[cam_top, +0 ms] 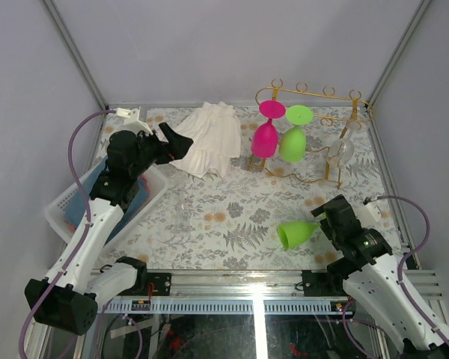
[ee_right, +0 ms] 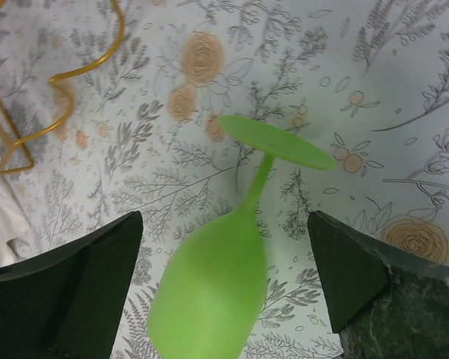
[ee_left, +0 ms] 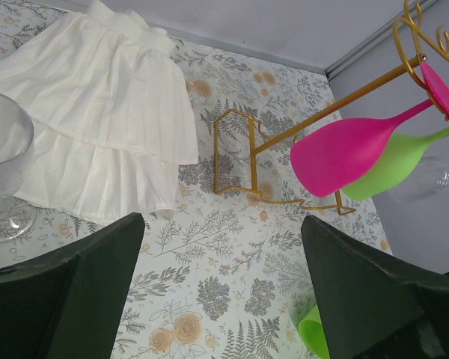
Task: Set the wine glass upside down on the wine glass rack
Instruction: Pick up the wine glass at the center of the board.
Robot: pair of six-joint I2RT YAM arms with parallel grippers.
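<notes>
Right end effector (ee_right: 224,224) spread wide around lying wine glass (ee_right: 213,292), rim cut off; left end effector (ee_left: 223,221) wide too, empty.

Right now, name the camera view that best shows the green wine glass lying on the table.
The right wrist view: the green wine glass lies close up, bowl, stem and foot plain. The top view shows it small, on its side. The left wrist view catches only a sliver at the bottom edge.
</notes>
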